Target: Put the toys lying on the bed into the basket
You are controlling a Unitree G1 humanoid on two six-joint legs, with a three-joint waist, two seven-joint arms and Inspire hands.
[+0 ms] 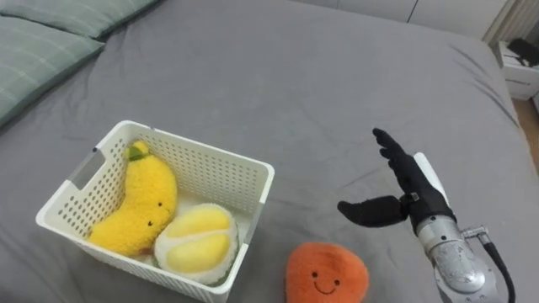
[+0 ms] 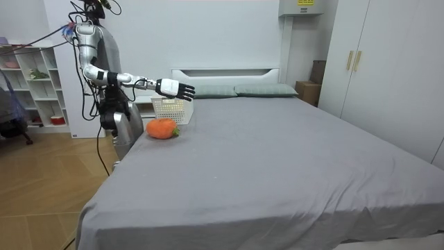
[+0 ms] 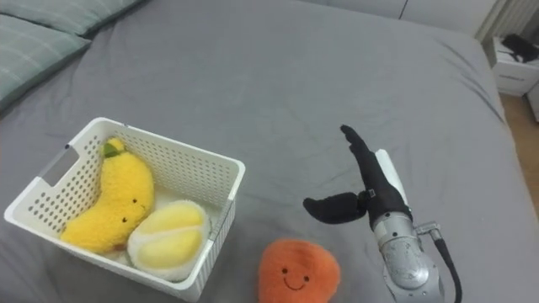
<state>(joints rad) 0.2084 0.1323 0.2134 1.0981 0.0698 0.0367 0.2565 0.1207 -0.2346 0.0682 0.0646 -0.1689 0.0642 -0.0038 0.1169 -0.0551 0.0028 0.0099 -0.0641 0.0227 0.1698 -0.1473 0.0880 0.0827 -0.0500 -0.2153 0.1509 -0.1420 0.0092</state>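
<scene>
A: What stands around the bed (image 2: pixel 277 173)?
B: White wardrobe doors (image 2: pixel 388 62) along its side, at the room view's right; open white shelves (image 2: pixel 28 76) beyond its other side, on a wooden floor (image 2: pixel 41 187).

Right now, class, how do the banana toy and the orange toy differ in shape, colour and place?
The banana toy is long, curved and yellow; the orange toy is round and orange. The banana toy lies inside the white basket; the orange toy lies on the grey bed outside it. Both are plush with small faces.

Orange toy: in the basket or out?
Out. The orange toy lies on the bed beside the basket; the right hand is open.
</scene>
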